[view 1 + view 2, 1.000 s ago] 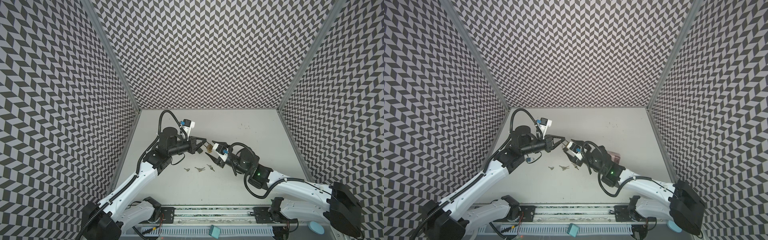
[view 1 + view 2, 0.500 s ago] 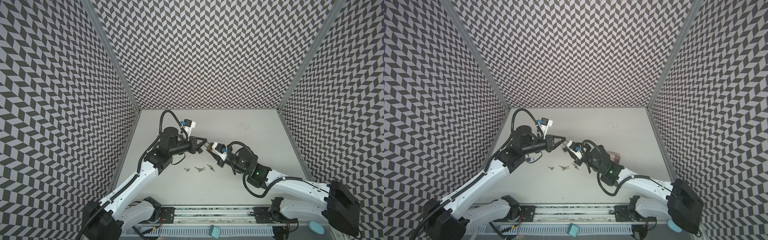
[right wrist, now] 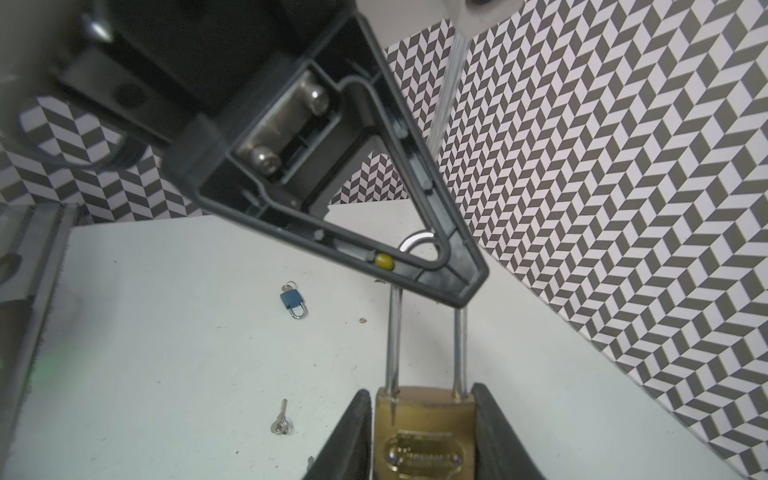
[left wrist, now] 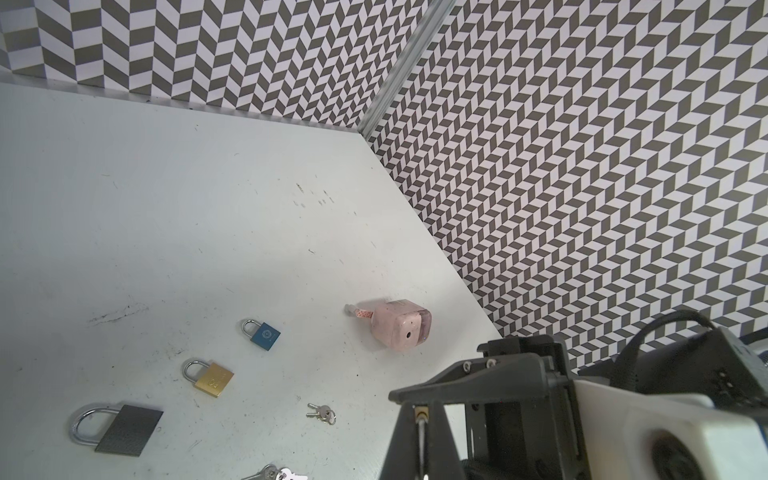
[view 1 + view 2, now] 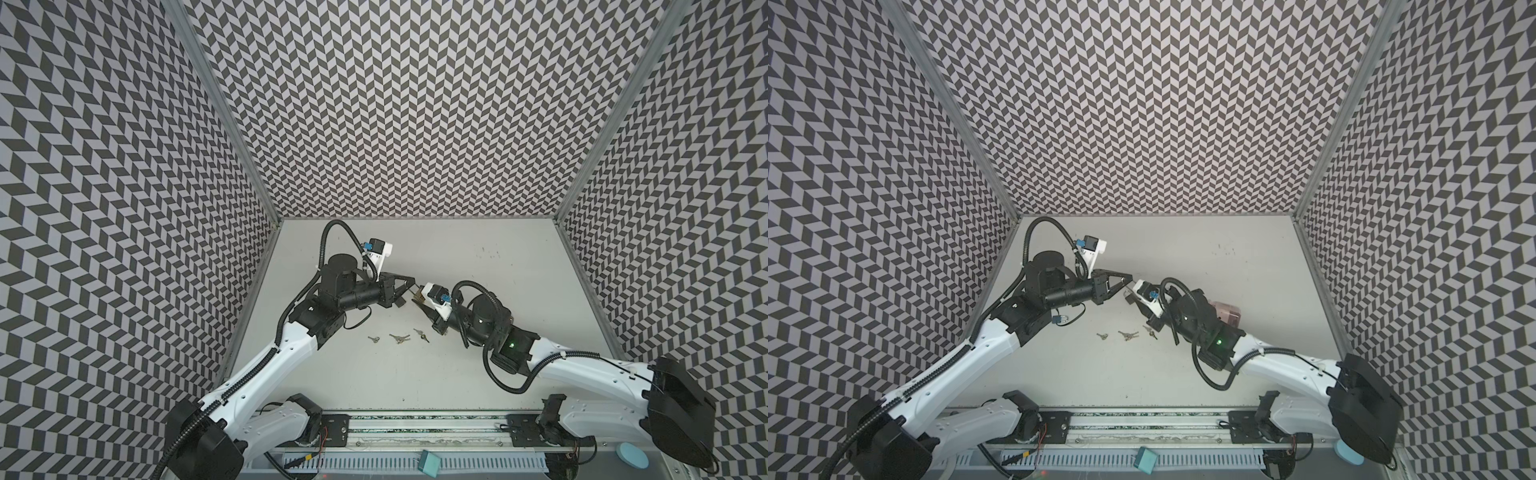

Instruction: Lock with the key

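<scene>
Right end effector (image 3: 420,391) has advanced and narrowed; its fingers (image 3: 353,436) now press both sides of the brass padlock (image 3: 424,436), held in the air over the surface (image 5: 478,361). Left end effector (image 5: 409,282), closed, pinches the shackle (image 3: 392,345) from 9 o'clock. Keys (image 5: 399,337) lie on the surface at the padlock's 6 o'clock. Risk: with both arms gripping, an early pull could twist the padlock loose and drop it.

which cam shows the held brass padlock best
Right wrist view: the brass padlock fills the foreground, body clamped in the right gripper, long shackle clear. In both top views it's a speck; the left wrist view doesn't show it clearly.
</scene>
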Robot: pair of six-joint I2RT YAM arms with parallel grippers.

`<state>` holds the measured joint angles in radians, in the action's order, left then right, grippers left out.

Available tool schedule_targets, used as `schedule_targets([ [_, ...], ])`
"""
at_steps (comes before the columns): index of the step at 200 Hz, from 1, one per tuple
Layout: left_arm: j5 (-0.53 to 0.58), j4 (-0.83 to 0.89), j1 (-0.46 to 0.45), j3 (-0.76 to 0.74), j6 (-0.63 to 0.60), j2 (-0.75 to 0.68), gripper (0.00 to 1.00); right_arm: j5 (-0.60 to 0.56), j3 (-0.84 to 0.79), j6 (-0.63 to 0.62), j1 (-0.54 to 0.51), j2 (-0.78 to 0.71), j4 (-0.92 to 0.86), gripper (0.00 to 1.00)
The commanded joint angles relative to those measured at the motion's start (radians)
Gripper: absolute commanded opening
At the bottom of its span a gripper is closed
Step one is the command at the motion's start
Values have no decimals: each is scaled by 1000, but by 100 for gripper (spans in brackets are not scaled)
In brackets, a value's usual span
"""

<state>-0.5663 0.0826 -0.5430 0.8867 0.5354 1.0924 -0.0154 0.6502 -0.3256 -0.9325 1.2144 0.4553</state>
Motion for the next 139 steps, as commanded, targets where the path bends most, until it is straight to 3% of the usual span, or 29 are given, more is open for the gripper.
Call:
schedule_targets([
  [1, 2, -48, -5, 31, -8, -4, 0, 17, 26, 13, -6, -8, 38, 29],
  [47, 26, -35, -3, 38, -18, -2, 0, 23, 24, 30, -6, -20, 26, 15],
  [51, 34, -29, -2, 40, -19, -5, 7, 19, 24, 37, -6, -21, 28, 13],
  [77, 144, 17, 31, 36, -42, -50, 78, 18, 40, 60, -8, 9, 35, 5],
  [91, 170, 43, 97, 32, -49, -75, 98, 12, 69, 105, -9, 35, 5, 3],
  [139, 433, 251, 278, 26, -62, -173, 100, -20, 146, 244, -17, 175, -39, 0],
])
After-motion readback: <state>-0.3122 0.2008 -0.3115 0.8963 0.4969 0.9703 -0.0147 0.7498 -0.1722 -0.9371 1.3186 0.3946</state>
